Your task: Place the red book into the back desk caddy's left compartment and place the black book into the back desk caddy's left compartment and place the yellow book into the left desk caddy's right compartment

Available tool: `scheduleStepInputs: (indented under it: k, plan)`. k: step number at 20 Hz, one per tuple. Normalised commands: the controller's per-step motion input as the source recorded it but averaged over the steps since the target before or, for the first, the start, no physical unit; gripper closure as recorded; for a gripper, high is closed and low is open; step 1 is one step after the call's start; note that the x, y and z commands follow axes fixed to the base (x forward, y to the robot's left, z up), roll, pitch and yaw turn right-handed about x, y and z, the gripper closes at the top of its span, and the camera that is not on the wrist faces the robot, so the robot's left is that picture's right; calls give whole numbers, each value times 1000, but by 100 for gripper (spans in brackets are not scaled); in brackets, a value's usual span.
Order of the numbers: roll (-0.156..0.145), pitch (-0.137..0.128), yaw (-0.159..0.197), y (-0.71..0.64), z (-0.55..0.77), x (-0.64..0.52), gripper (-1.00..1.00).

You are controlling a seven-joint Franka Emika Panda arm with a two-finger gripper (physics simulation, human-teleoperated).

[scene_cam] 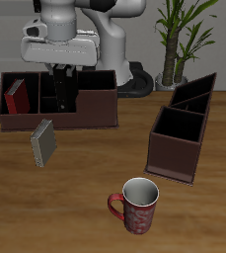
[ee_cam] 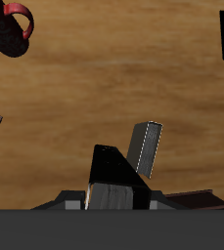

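The arm [scene_cam: 80, 12] was glossy white with rounded, bulging shells. Its wrist ended in a boxy pale grey block, edged with darker grey trim. Below that hung the gripper [scene_cam: 67, 84], whose two fingers [scene_cam: 60, 87] were slim and black. In the wrist view a finger [ee_cam: 112, 176] showed as a dark wedge.

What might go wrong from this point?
The black book that the gripper seems to hold over the back desk caddy might catch a divider or drop into the wrong compartment. The red book already stands in that caddy's end compartment, so space for a second book looks tight.
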Motion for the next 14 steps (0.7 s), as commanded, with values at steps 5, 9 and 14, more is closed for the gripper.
scheduleStepInputs:
  k: [5, 9, 14]
  plan:
    - [44, -27, 28, -93, 260, -558, 100]
    - [45, 6, 1, -74, 162, -516, 100]
    - [-8, -15, 13, -141, 16, -349, 100]
